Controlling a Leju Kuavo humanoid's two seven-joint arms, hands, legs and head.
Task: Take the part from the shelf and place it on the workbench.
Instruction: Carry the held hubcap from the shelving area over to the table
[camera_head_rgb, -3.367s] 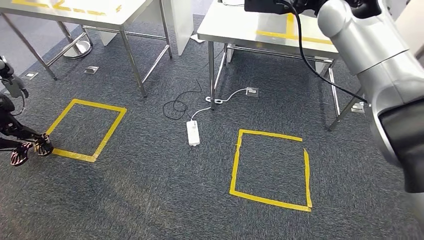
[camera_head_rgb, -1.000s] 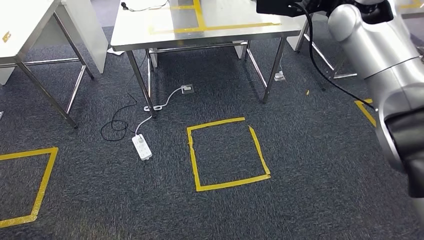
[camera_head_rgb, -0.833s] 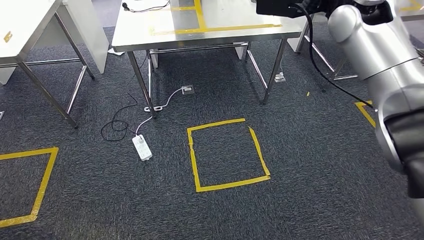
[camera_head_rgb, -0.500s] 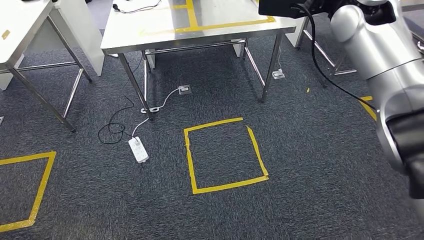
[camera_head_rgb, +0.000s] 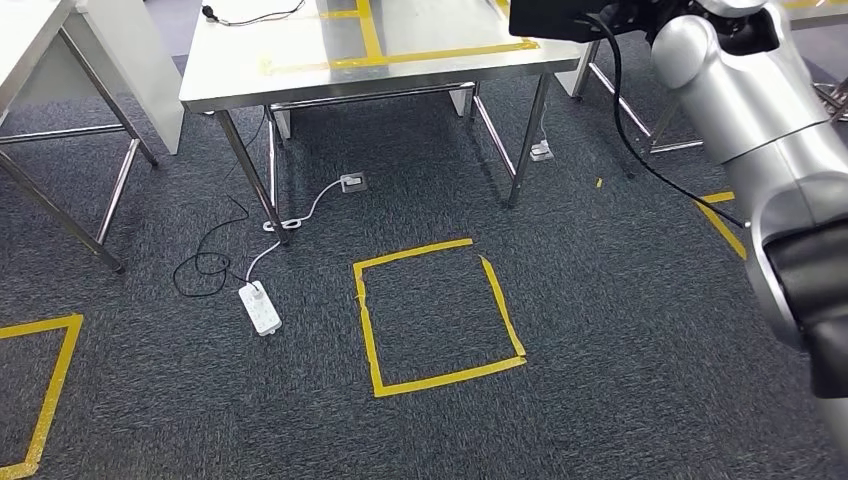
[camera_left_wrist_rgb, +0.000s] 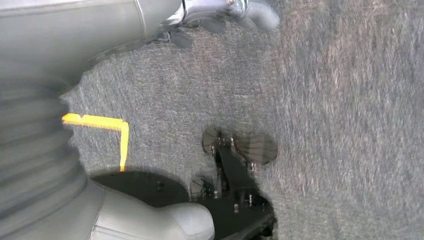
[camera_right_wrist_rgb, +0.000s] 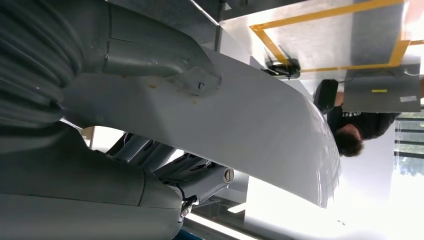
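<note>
My right hand (camera_right_wrist_rgb: 150, 175) grips a large white curved part (camera_right_wrist_rgb: 240, 130), thumb on one face and dark fingers (camera_right_wrist_rgb: 165, 162) on the other. In the head view my silver right arm (camera_head_rgb: 760, 110) is raised toward the top edge, over the steel workbench (camera_head_rgb: 290, 70), which carries yellow tape lines. That taped bench top (camera_right_wrist_rgb: 325, 40) lies beyond the part in the right wrist view. My left hand (camera_left_wrist_rgb: 75, 150) hangs over the grey carpet with its thumb (camera_left_wrist_rgb: 192, 225) and fingers (camera_left_wrist_rgb: 225, 10) apart, holding nothing.
A yellow taped square (camera_head_rgb: 440, 375) marks the carpet in front of the bench. A white power strip (camera_head_rgb: 258, 306) with a black cable lies near the bench's left leg, and a floor socket (camera_head_rgb: 352, 183) sits under it. Another table (camera_head_rgb: 40, 40) stands at left. A person (camera_right_wrist_rgb: 352, 132) is beyond the bench.
The camera has turned and moved: the whole floor scene has slid left and slightly down, bringing the taped workbench ahead. My right arm stays raised with the part.
</note>
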